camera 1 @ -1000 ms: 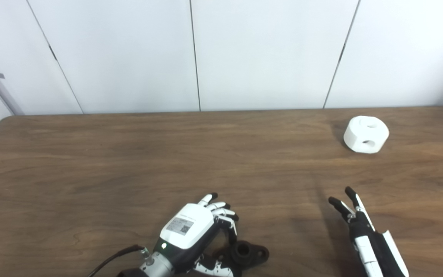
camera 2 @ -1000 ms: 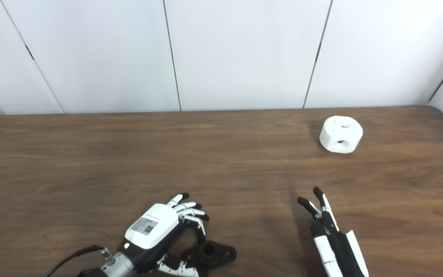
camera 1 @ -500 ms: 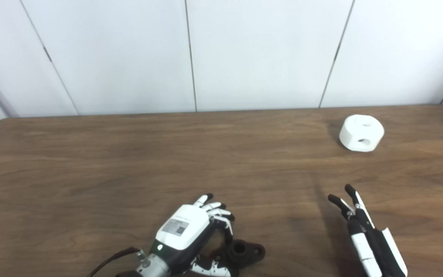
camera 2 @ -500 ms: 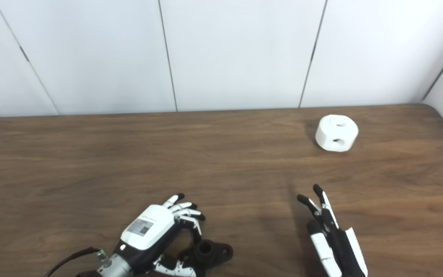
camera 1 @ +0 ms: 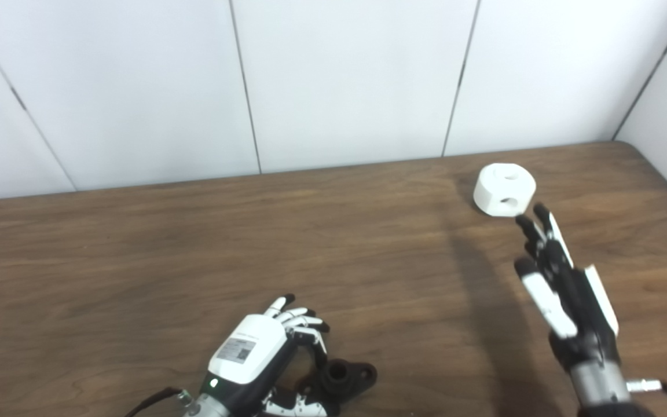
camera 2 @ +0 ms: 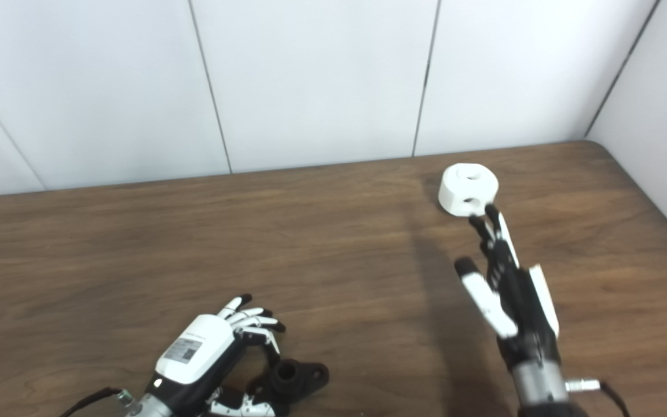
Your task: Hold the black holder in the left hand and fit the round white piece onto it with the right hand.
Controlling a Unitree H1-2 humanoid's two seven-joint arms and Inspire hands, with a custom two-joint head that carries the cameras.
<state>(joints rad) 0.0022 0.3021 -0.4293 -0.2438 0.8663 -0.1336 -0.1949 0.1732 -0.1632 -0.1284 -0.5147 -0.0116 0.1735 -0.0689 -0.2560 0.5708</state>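
Over the last second our right hand [camera 1: 565, 289] has travelled up the brown wooden table [camera 1: 136, 243] from near the front edge toward the round white plastic piece with holes in its top and side [camera 1: 504, 189], and our head has turned rightward as well, so the whole scene sits further left in view than it did. The hand is empty, with its fingers straight and spread and its fingertips [camera 1: 533, 223] just short of the piece, which stands untouched near the far right corner. Our left hand [camera 1: 252, 359] has hardly moved: it is curled at the near edge around the small black holder with a raised socket and a flat eared base [camera 1: 345, 373]. The holder seems to rest on the table, though we cannot tell from here whether the fingers actually grip it or merely cage it. We judge that the reach for the white piece is nearly done, the grasp not yet begun, and the fitting some way off.
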